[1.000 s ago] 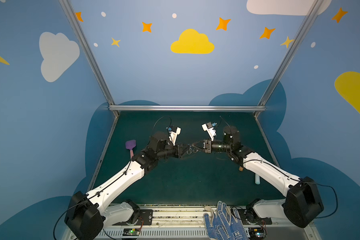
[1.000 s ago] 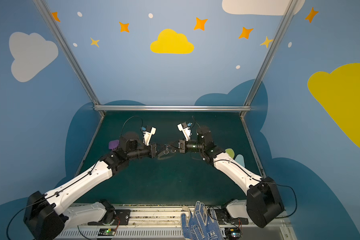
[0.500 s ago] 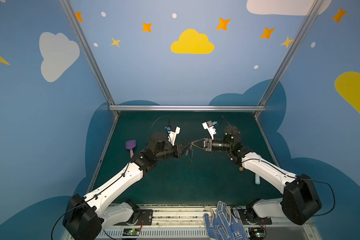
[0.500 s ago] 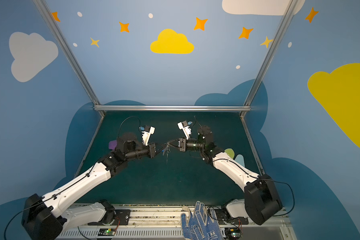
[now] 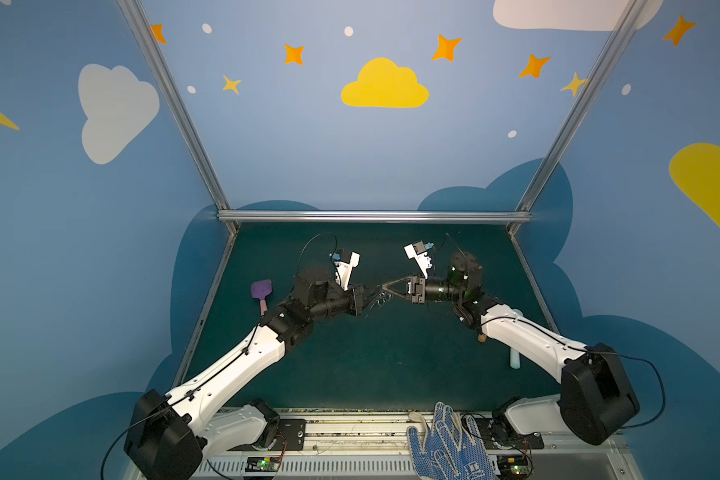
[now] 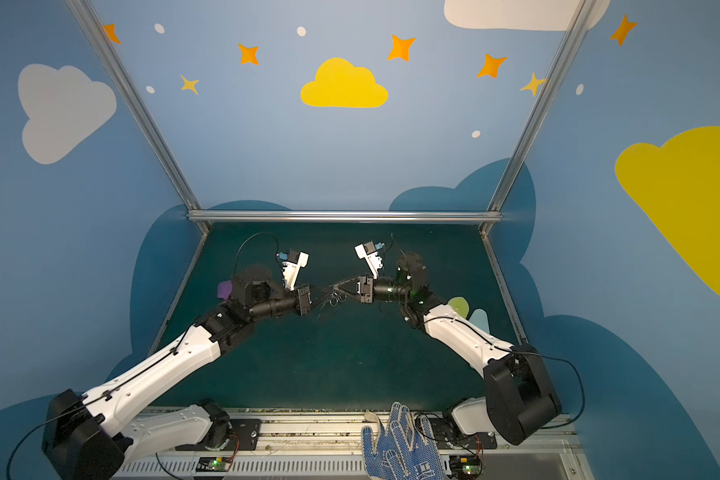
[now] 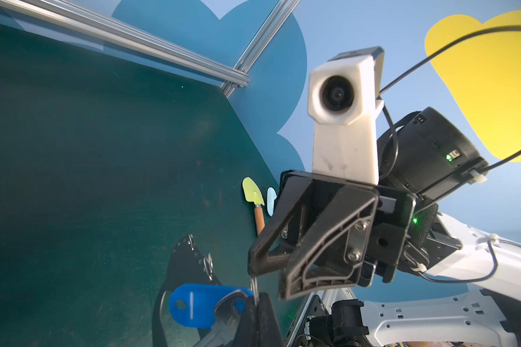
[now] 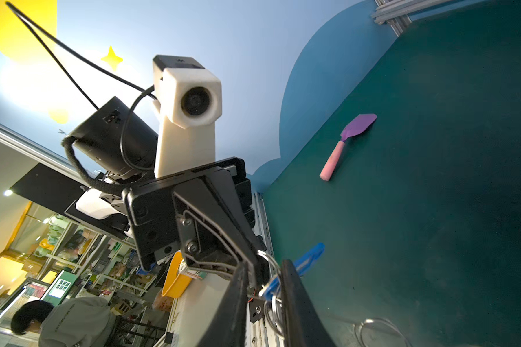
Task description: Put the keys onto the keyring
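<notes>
Both grippers meet tip to tip in the air over the middle of the mat. My left gripper (image 7: pixel 257 296) (image 5: pixel 373 296) is shut on a thin metal ring (image 7: pixel 254 284). The keys hang from that ring: a blue tag (image 7: pixel 199 305) and a silvery key (image 7: pixel 223 314). My right gripper (image 7: pixel 271 279) (image 8: pixel 265 266) has its jaws apart. One of its fingertips touches the top of the ring. In the right wrist view the ring and the blue tag (image 8: pixel 309 258) show between its fingers. The dark grey keyring (image 7: pixel 187 264), with small split rings, shows behind the tag. Whether it hangs or lies flat I cannot tell.
A purple spatula (image 5: pixel 261 289) (image 8: pixel 352 132) with a pink handle lies at the mat's left side. A yellow-green spatula (image 7: pixel 251 190) (image 6: pixel 458 305) and a pale blue one (image 7: pixel 271 198) lie at the right edge. A blue dotted glove (image 5: pixel 445 444) rests on the front rail.
The grippers stay tip to tip over the mat's middle. The left wrist has lifted slightly, and the right jaws have spread a little.
</notes>
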Robot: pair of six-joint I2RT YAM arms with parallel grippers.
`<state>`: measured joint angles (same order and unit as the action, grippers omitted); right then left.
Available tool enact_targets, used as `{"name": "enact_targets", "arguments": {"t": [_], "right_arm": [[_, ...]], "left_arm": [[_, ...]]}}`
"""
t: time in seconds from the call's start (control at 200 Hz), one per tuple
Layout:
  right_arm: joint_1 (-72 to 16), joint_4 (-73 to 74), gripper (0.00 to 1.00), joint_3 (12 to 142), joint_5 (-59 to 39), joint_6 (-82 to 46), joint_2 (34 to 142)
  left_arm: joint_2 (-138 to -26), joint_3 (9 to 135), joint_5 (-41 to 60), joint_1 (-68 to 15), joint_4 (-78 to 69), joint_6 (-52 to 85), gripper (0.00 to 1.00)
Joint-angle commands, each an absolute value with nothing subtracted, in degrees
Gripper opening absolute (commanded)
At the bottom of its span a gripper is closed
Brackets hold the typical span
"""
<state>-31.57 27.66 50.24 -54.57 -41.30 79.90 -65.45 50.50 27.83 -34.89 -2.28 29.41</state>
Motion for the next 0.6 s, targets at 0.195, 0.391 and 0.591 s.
{"name": "enact_targets", "arguments": {"t": [0.195, 0.391, 0.591], "right_arm": [[-31.64, 29.35, 0.29, 50.19, -55.46, -41.4, 80.69], [-31.64, 30.12, 0.27, 50.02, -55.7, -41.57, 80.87], [-31.64, 31.59, 0.12, 49.75, -56.53, -42.29, 80.21]], "left_arm": [[-63.9, 49.83, 29.62, -34.87, -6.33, 30.05, 0.04], [-63.36, 49.57, 29.5, -34.85, -6.55, 30.07, 0.04], [-63.28, 49.48, 29.38, -34.89, -6.42, 30.1, 0.04]]}}
